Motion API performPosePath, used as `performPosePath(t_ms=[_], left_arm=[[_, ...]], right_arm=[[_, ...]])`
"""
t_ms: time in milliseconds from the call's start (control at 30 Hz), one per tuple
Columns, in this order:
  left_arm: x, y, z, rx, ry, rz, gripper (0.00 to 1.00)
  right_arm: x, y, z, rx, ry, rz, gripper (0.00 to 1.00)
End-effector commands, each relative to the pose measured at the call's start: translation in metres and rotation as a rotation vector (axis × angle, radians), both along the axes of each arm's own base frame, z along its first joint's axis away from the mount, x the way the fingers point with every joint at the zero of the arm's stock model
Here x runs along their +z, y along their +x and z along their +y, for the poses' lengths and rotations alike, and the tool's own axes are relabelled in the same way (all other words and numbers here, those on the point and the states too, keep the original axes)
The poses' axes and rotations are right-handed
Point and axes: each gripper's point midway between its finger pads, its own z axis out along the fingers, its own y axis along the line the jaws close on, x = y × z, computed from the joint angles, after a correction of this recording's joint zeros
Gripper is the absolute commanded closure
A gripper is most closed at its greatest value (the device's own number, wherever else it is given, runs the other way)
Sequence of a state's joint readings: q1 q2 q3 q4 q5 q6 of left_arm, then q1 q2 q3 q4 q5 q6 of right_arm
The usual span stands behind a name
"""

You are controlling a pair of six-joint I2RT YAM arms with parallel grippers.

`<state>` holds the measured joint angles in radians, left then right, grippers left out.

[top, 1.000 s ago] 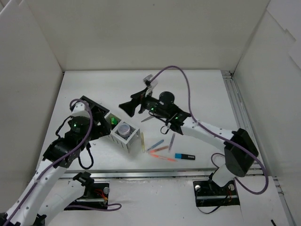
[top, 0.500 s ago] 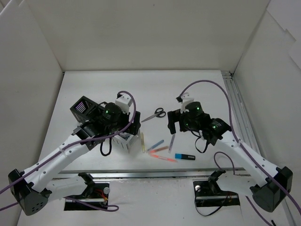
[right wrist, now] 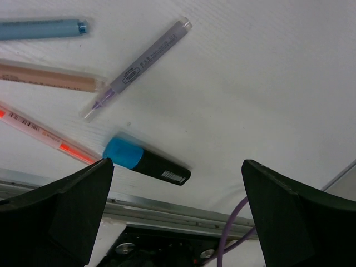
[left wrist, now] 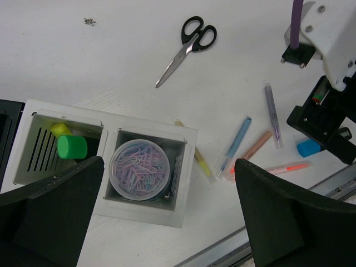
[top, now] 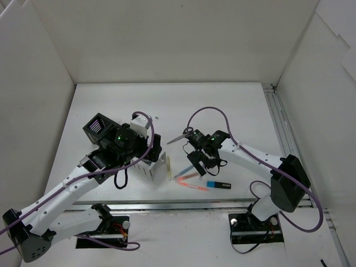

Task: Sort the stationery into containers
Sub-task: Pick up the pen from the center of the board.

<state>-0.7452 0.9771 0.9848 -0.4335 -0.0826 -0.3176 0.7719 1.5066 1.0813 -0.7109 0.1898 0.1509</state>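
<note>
On the white table (left wrist: 111,67), the clip jar (left wrist: 139,168) and green highlighter (left wrist: 72,147) sat in the mesh organiser (left wrist: 186,136). From it, scissors (left wrist: 186,47) at one o'clock and pens (left wrist: 235,142) at three lay loose. The left gripper (left wrist: 169,214) and right gripper (right wrist: 178,214) gaped empty.

Nothing here is showing clearly enough to read. The thin see-through purple pen (right wrist: 136,62) is carrying a line of tiny dark print along its side. The chunky black highlighter with the blue cap (right wrist: 150,163) is wearing a small, blurry white label. The thin orange pen (right wrist: 39,133) is showing little black barcode lines.
</note>
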Motion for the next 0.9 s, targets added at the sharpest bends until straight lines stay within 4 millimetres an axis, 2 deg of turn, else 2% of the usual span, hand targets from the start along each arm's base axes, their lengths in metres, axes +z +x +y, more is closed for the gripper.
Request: performPosePath(t_ms=[0, 67, 167, 267, 333, 400, 467, 500, 633, 700, 767, 867], left_arm=[[0.017, 0.007, 0.004, 0.03, -0.021, -0.069, 0.01], [0.014, 0.008, 0.01, 0.054, -0.012, -0.063, 0.01], [0.014, 0.008, 0.013, 0.056, 0.001, -0.078, 0.01], [0.014, 0.012, 0.019, 0.078, -0.002, -0.085, 0.01], [0.013, 0.012, 0.02, 0.082, 0.002, -0.083, 0.0], [0.01, 0.015, 0.025, 0.109, 0.011, -0.082, 0.0], [0.008, 0.016, 0.03, 0.131, 0.017, -0.074, 0.01], [0.007, 0.018, 0.032, 0.139, 0.016, -0.068, 0.01], [0.004, 0.02, 0.032, 0.129, 0.013, -0.063, 0.0], [0.001, 0.023, 0.033, 0.134, 0.017, -0.056, 0.01], [-0.004, 0.026, 0.033, 0.134, 0.024, -0.045, 0.01], [-0.01, 0.029, 0.03, 0.128, 0.032, -0.024, 0.0]], right_arm=[[0.011, 0.002, -0.016, 0.14, -0.146, 0.013, 0.02], [0.01, -0.001, -0.009, 0.148, -0.109, 0.023, 0.02], [0.017, -0.004, 0.003, 0.306, -0.072, 0.054, 0.02], [0.03, 0.013, 0.009, 0.407, -0.184, -0.033, 0.02], [0.028, 0.018, 0.009, 0.451, -0.21, -0.033, 0.02], [0.024, 0.032, 0.014, 0.485, -0.21, -0.088, 0.02], [0.012, 0.034, 0.007, 0.493, -0.212, -0.076, 0.02], [0.013, 0.032, 0.005, 0.496, -0.211, -0.077, 0.02], [-0.007, -0.006, 0.0, 0.639, -0.122, 0.036, 0.02], [-0.009, -0.013, -0.008, 0.643, -0.134, 0.04, 0.02], [-0.011, -0.017, -0.007, 0.656, -0.131, 0.048, 0.02], [-0.024, -0.029, -0.011, 0.67, -0.129, 0.117, 0.02]])
